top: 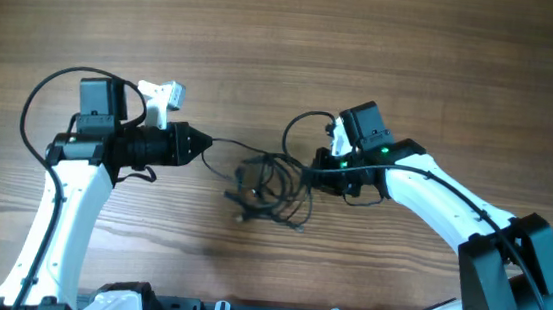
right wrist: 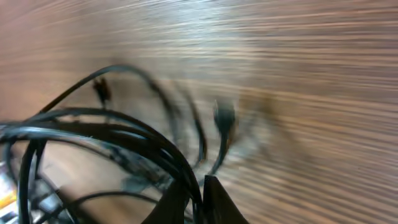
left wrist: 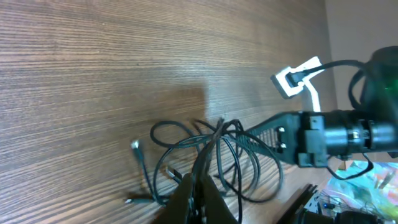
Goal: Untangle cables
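My left gripper [top: 203,145] and right gripper [top: 312,174] each pinch a strand of the cables [top: 266,186] — light, limp, snag-prone, midway between the tabletop's side edges — best held, I judge, near a plug [left wrist: 135,145].

cables [top: 266,182] on table [top: 287,35] | left claw [top: 204,144] left of them | right claw [top: 312,174] right
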You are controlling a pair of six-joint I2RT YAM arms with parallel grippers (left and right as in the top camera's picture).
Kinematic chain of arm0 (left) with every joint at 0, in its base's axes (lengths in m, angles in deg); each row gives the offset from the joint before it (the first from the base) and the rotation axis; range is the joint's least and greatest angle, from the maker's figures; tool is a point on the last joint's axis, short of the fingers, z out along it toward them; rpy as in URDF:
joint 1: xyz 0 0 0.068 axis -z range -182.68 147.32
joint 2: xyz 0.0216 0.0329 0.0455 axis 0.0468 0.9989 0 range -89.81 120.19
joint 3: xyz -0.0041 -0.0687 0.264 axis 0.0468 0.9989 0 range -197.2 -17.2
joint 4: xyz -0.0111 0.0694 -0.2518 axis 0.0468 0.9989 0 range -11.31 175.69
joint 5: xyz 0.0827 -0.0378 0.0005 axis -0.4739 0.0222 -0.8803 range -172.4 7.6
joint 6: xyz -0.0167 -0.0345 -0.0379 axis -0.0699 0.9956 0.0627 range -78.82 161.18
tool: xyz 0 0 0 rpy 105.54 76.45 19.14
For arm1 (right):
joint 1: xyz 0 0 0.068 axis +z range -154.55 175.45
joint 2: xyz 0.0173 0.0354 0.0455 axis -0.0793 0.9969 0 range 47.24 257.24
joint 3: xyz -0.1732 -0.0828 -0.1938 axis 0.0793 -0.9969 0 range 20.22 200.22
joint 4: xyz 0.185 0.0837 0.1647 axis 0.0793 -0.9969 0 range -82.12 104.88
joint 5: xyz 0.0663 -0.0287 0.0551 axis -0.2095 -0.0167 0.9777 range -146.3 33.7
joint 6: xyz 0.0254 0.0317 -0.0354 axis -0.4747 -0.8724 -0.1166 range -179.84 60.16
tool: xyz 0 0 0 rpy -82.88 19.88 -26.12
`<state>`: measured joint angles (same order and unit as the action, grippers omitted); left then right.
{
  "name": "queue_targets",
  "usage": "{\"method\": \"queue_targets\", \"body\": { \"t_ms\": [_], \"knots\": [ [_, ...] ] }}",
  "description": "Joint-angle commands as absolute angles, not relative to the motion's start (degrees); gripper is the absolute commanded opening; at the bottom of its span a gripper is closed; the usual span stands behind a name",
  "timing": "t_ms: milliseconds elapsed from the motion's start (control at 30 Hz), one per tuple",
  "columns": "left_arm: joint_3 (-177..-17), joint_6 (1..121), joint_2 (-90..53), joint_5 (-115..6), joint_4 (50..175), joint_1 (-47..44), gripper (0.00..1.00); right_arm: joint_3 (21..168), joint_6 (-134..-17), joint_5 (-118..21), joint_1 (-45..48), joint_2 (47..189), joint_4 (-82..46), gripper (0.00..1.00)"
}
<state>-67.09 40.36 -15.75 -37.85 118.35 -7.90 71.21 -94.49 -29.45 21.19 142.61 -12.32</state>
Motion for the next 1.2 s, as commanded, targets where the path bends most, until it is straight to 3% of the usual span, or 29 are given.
{"method": "queue_targets", "body": {
  "t_ms": [0, 267, 467, 600, 767, 933, 1067, 1167],
  "knots": [
    [-67.6, 40.1, -17.3, -37.2, 118.4, -8.6, 0.04, 71.1, -96.2, -43.4, 20.9, 142.3, -15.5, 0.14],
    [-67.6, 40.1, -17.3, -31.9, 118.5, -8.6, 0.04, 71.1, -97.1, -47.3, 20.9, 142.3, -17.2, 0.14],
    [-67.6, 39.9, -17.4, -23.2, 117.6, -8.6, 0.04, 72.3, -90.8, -46.0, 20.9, 142.2, -17.9, 0.15],
    [-69.1, 39.9, -19.6, -21.8, 115.0, -10.1, 0.04, 74.2, -91.6, -49.5, 20.8, 141.9, -21.5, 0.05],
    [-73.4, 45.1, -24.8, -22.4, 112.1, -18.7, 0.04, 74.5, -94.9, -50.5, 18.9, 141.9, -23.5, 0.04],
    [-74.1, 63.4, -29.4, -22.2, 102.7, -31.6, 0.04, 74.5, -95.8, -49.6, 16.2, 141.9, -24.2, 0.04],
    [-74.0, 65.0, -31.0, -21.1, 104.0, -32.5, 0.04, 74.5, -90.9, -41.3, 15.9, 141.9, -21.0, 0.05],
    [-74.0, 58.9, -30.2, -22.2, 109.7, -27.8, 0.04, 74.5, -83.0, -27.0, 16.1, 141.9, -16.8, 0.18]
  ]
}}
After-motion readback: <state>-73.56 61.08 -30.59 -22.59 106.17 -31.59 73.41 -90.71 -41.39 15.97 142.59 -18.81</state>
